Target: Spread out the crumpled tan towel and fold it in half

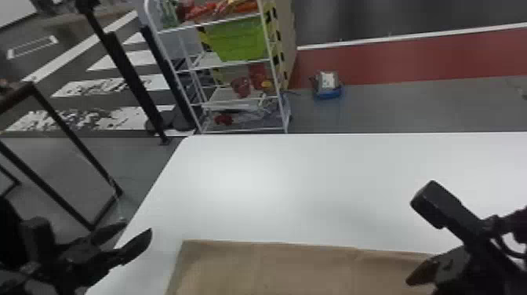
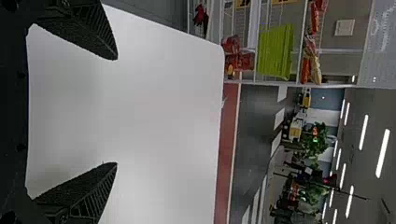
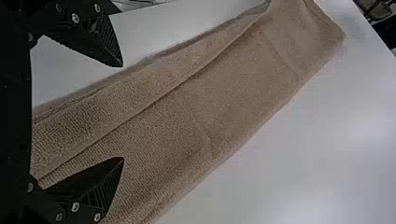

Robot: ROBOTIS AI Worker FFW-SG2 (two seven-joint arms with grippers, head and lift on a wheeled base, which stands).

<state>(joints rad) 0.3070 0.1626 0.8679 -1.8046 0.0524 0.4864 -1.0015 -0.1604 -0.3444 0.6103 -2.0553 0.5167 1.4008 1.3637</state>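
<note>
the tan towel (image 1: pixel 274 266) lay on the white counter (image 1: pixel 274 180), its far edge fairly straight, with layered edges running lengthwise in the right wrist view. the right gripper (image 1: pixel 451 266) was at the towel's right part, fingers spread and gripping nothing, perhaps just above the cloth. the left gripper (image 1: pixel 138 228) was by the counter's left edge, apart from the towel, fingers wide and empty.

Right arm (image 1: pixel 496 270) black, boxy black housing (image 1: pixel 433 204), thin curved black cable (image 1: pixel 504 248). Right tool (image 1: pixel 431 270): pointed black fingers (image 3: pixel 88 182), ribbed sides, round silver screws (image 3: pixel 75 206). Left arm (image 1: pixel 37 239) black too.
</note>
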